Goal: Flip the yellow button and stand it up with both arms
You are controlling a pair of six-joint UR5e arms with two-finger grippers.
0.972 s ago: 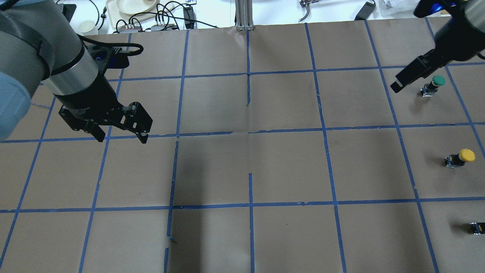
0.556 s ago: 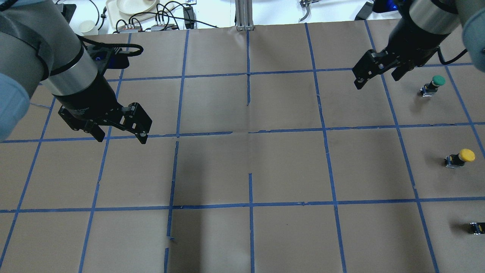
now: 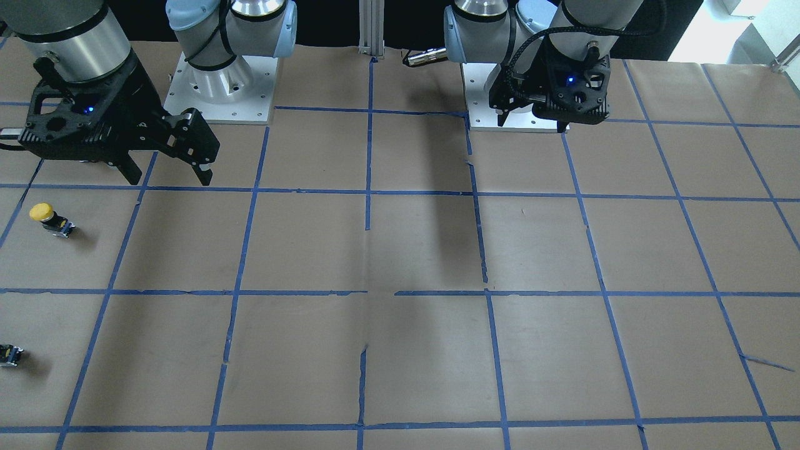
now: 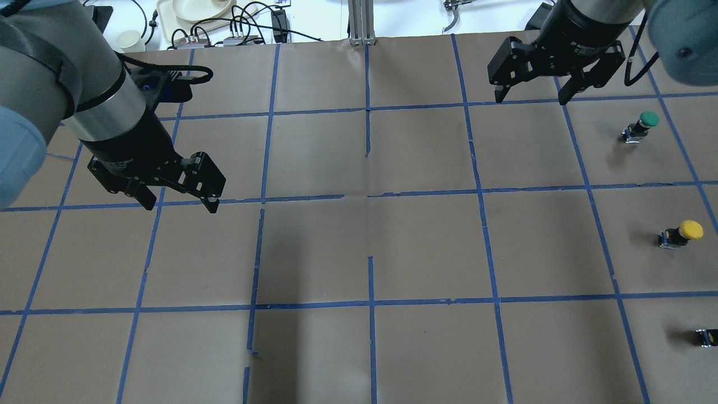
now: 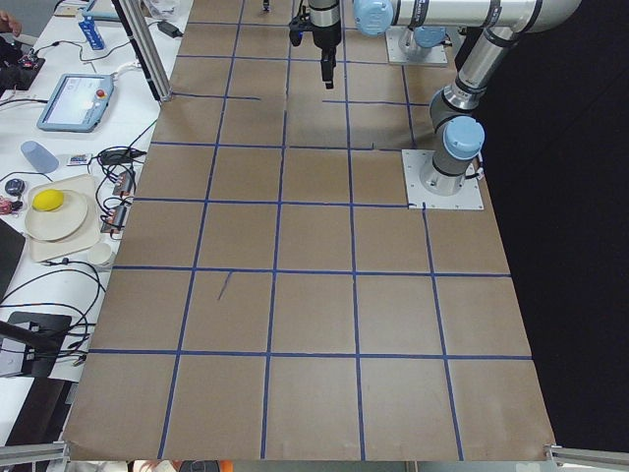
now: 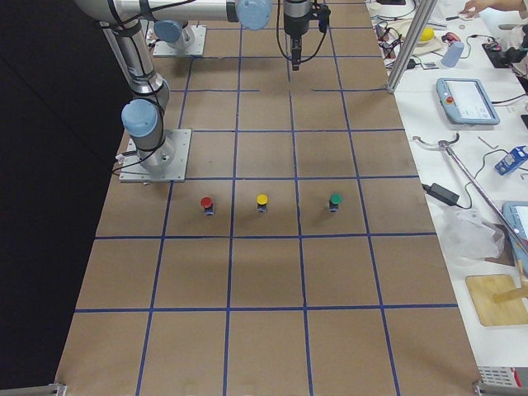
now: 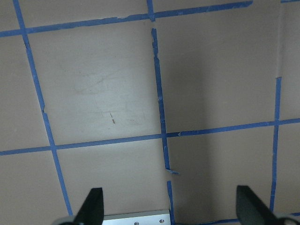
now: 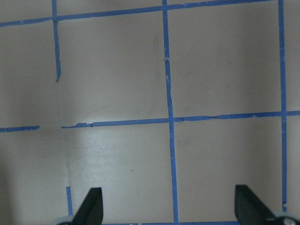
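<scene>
The yellow button (image 4: 681, 233) stands on the brown paper at the table's right side, yellow cap up on a black body. It also shows in the front-facing view (image 3: 50, 219) and the exterior right view (image 6: 261, 201). My right gripper (image 4: 530, 101) is open and empty. It hangs over the far row of squares, well away from the button; it also shows in the front-facing view (image 3: 170, 180). My left gripper (image 4: 180, 206) is open and empty over the table's left side, far from the button. Neither wrist view shows the button, only paper and blue tape.
A green-capped button (image 4: 642, 126) stands beyond the yellow one. A red-capped button (image 6: 206, 203) stands on its robot side; only its body shows at the overhead view's edge (image 4: 708, 336). Cables, a tray and a cup (image 4: 130, 39) lie past the far edge.
My right gripper has swung left, away from the green button, and turned so that both fingers show spread open. The left arm and the buttons have not moved.
</scene>
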